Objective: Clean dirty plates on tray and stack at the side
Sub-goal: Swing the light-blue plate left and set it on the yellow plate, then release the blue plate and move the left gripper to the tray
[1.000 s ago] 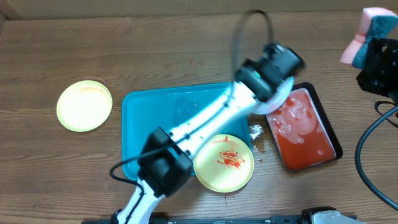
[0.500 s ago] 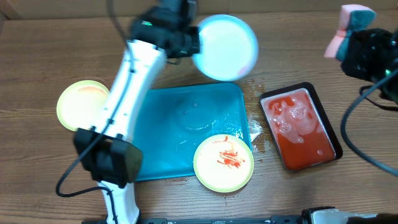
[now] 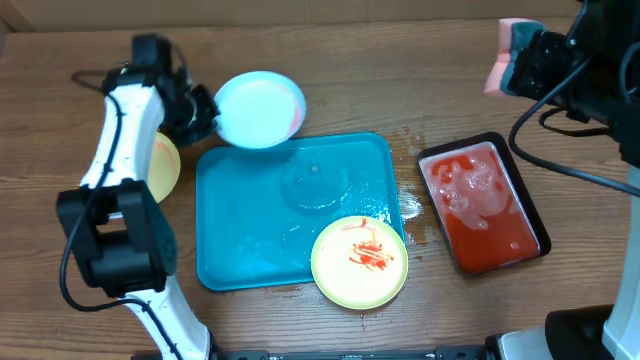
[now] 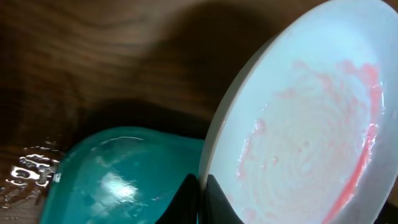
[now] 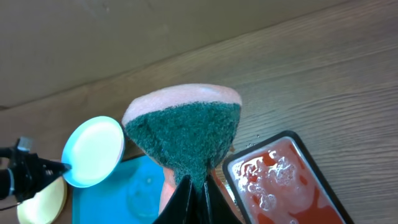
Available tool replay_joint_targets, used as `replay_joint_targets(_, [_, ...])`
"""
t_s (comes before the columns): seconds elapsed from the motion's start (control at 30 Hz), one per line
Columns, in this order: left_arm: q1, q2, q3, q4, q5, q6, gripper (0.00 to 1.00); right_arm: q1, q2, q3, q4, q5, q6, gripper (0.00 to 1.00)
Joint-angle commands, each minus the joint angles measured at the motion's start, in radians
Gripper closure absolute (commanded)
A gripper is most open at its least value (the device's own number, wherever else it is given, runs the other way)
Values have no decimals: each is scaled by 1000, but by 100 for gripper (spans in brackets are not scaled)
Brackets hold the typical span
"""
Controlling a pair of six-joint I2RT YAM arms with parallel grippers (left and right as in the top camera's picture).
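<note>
Left claw (image 3: 205,115) is pinched shut on the rim of the light blue round plastic plate (image 3: 260,108). It grips the edge of the plate that points away from the large turquoise rectangular plastic tray (image 3: 250,235). The plate hangs just beyond the tray's far-left corner, tilted in the left wrist view, and a faint pink film shows on its face.

The pale yellow round plastic plate (image 3: 167,165) with a faint orange-red smear lies flat on the wooden worktop (image 3: 330,60) just off the tray's left edge, partly hidden by the left arm. Stacking turns on this: the yellow plate is on the claw's side of the blue one, not the tray's side. The blue plate would therefore have to go outward past the tray's left edge and a little toward its near side, then level out before landing. The left arm is plainly the nearer one.

Right claw (image 3: 522,62) is closed on a pink sponge with a green scouring face (image 3: 500,62), well beyond the tray's far-right corner. A second pale yellow plate with red sauce smears (image 3: 360,262) sits at the tray's near-right corner. A small black tray of red liquid (image 3: 455,147) lies just off the tray's right edge.
</note>
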Motion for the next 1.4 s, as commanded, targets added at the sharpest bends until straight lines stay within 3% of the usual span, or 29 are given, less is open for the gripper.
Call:
replay_joint_targets(0.0, [61, -9, -104, 71, 85, -37, 95, -3, 3, 13, 6, -17, 4, 96])
replay_joint_targets(0.37, [282, -16, -187, 107, 54, -134, 95, -3, 5, 13, 1, -17, 3, 96])
replay_joint_targets(0.67, [384, -169, -230, 67, -105, -70, 95, -3, 5, 13, -7, -17, 3, 96])
replay_joint_targets(1.0, [535, -222, -343, 123, -109, -70, 95, -3, 6, 13, -6, -35, -1, 96])
replay_joint_targets(1.37, [581, -222, -420, 170, -121, -70, 95, -3, 6, 13, -7, -35, -1, 96])
